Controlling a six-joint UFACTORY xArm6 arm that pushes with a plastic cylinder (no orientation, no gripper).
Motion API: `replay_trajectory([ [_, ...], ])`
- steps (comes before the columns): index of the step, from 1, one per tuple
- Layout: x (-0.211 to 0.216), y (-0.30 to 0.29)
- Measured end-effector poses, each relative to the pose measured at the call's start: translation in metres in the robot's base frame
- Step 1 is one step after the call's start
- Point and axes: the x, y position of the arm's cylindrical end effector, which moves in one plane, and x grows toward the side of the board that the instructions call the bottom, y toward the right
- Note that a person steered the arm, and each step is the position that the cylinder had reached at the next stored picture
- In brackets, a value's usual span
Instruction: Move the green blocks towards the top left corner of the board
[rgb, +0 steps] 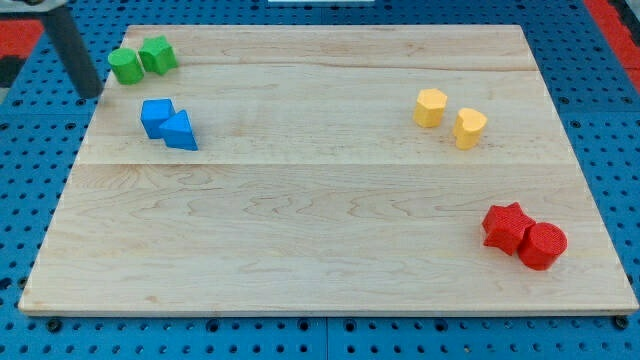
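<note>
A green cylinder (125, 66) and a green star-like block (158, 54) sit touching side by side near the board's top left corner. My tip (92, 94) is at the view's left, just off the board's left edge, a little below and left of the green cylinder, apart from it. The dark rod runs up from the tip to the view's top left.
A blue cube (156, 115) and a blue triangular block (181, 131) touch, below the green blocks. Two yellow blocks (431, 107) (468, 127) lie at the upper right. A red star (506, 226) and red cylinder (542, 245) sit at the lower right. The wooden board (320, 200) lies on a blue pegboard.
</note>
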Motion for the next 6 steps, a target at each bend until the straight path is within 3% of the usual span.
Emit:
replay_trajectory([
  [3, -0.034, 0.047],
  [6, -0.034, 0.034],
])
